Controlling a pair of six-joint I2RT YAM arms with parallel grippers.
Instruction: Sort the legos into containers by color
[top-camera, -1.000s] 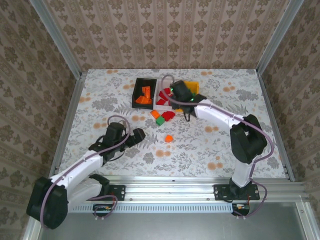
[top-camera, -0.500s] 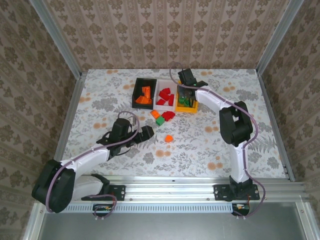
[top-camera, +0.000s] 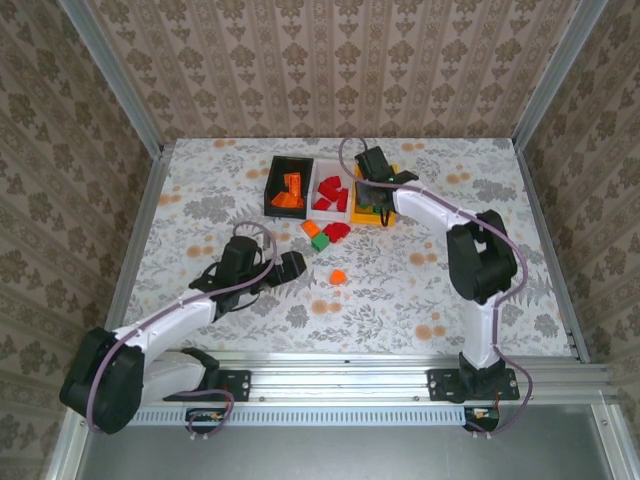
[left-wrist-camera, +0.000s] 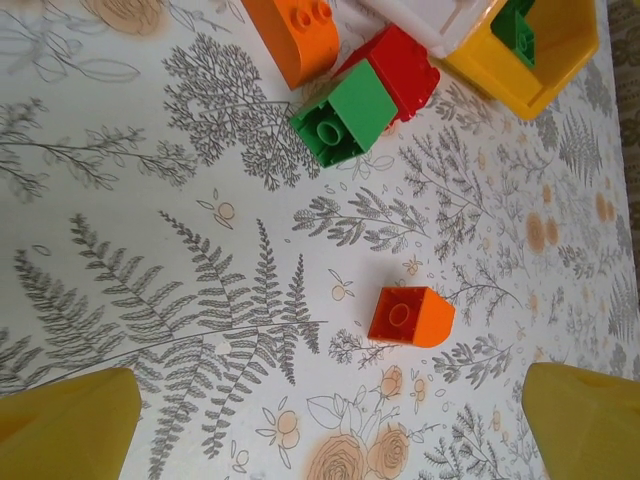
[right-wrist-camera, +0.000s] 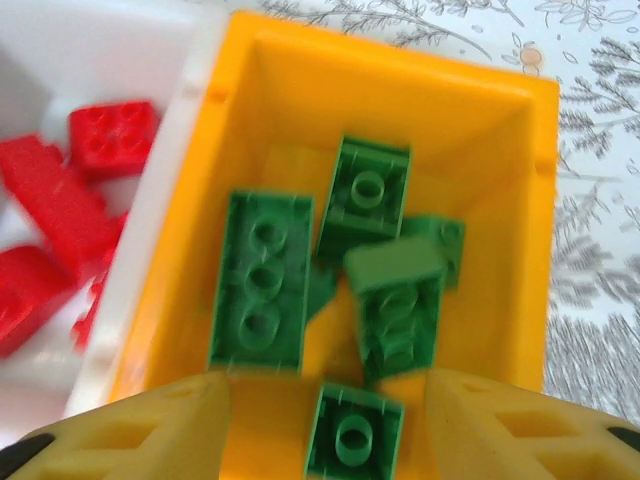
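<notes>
Several green legos sit under right end effector.

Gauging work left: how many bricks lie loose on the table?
4: orange brick, red brick and green brick clustered near the bins; lone orange brick closer to the arms. None seem hidden.

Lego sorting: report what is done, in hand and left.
Done: orange bricks lie in the black bin, red bricks in the white bin, green bricks in the yellow bin. In hand: nothing; the right gripper hangs open over the yellow bin, the left gripper open too. Left: four loose bricks: two orange, one green, one red.
</notes>
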